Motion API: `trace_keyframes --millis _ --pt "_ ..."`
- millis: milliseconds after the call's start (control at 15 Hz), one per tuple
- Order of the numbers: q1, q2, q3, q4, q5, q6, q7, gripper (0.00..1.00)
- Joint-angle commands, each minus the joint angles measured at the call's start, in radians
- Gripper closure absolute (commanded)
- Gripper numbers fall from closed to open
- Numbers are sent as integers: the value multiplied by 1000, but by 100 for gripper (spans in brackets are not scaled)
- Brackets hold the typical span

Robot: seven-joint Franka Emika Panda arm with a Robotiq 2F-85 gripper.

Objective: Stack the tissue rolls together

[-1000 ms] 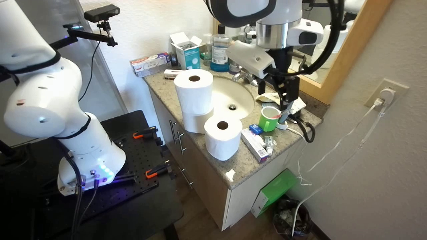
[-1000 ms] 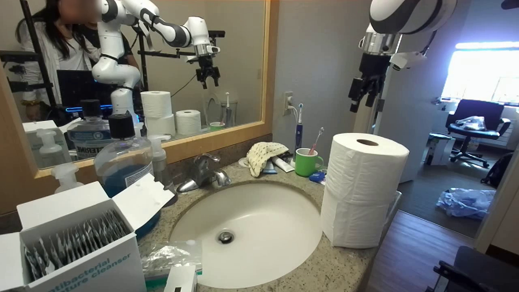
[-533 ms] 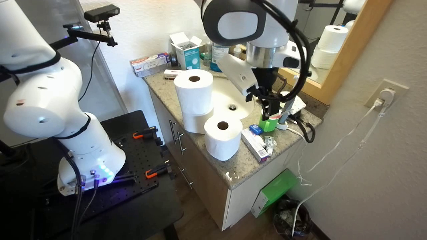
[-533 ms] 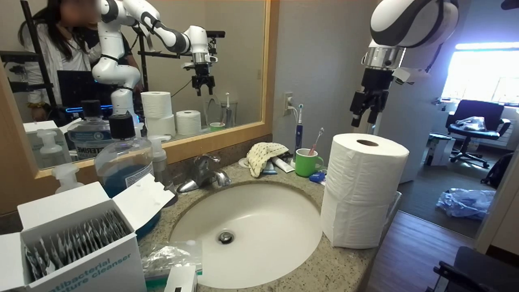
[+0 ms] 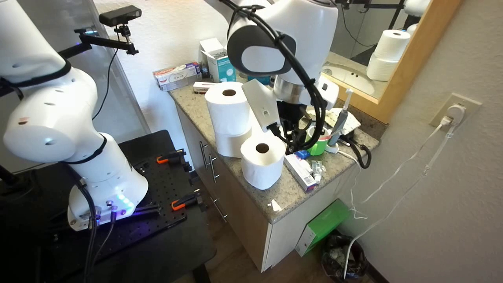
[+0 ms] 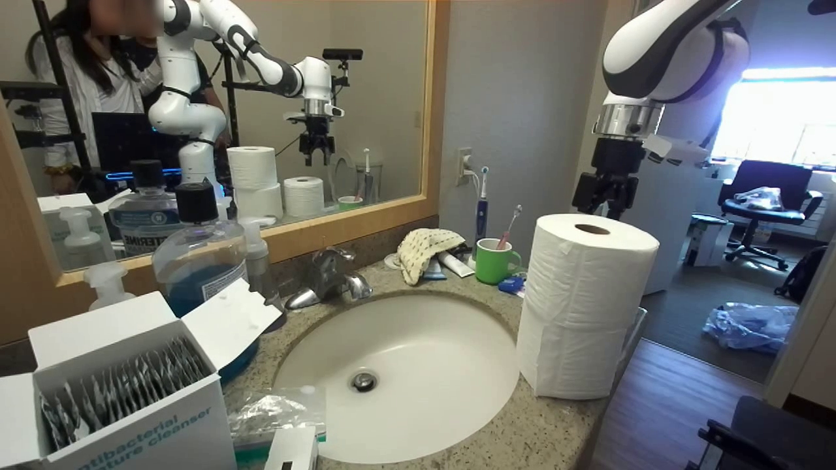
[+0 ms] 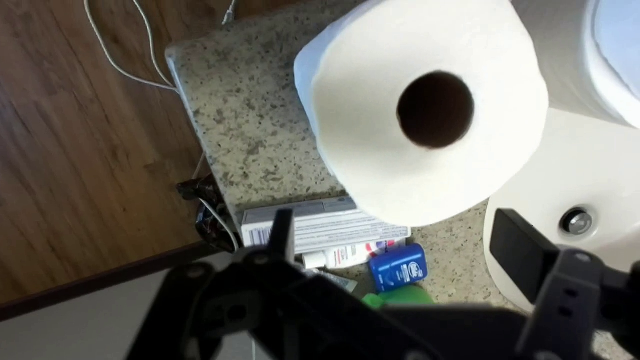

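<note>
Two white tissue rolls stand stacked at the sink's edge, the upper roll point(image 5: 228, 114) squarely on the lower roll point(image 5: 232, 144). A third tissue roll point(image 5: 262, 169) stands upright by itself close to the stack, near the counter corner. From the side of the stack point(image 6: 581, 313), that single roll is hidden, though its mirror reflection shows. My gripper point(image 5: 289, 143) is above the single roll, on its mug side. In the wrist view the open gripper point(image 7: 403, 244) has its fingers wide apart with nothing held, and the single roll point(image 7: 360, 150) lies just ahead of them.
A toothpaste box point(image 7: 325, 225), a blue floss case point(image 7: 398, 267) and a green mug point(image 5: 316, 145) sit below and beside the gripper. An electric toothbrush point(image 5: 340, 122) rises behind the mug. The sink basin point(image 6: 418, 365) adjoins the rolls; the counter edge is close.
The arm has come down and moved away from the mug and mirror toward the single roll. The jaws have stayed open, and all the rolls stand where they were.
</note>
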Motion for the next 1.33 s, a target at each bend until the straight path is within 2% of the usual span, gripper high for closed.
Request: trace_keyframes --millis 0,400,733,1267 --pt "-19 -69 -9 -57 8 8 13 0" --pt "-34 -117 -19 -137 -31 33 55 0" --pt "-36 -121 -4 -183 -132 46 151 0" --pt "-24 -92 -9 -191 -153 88 115 0"
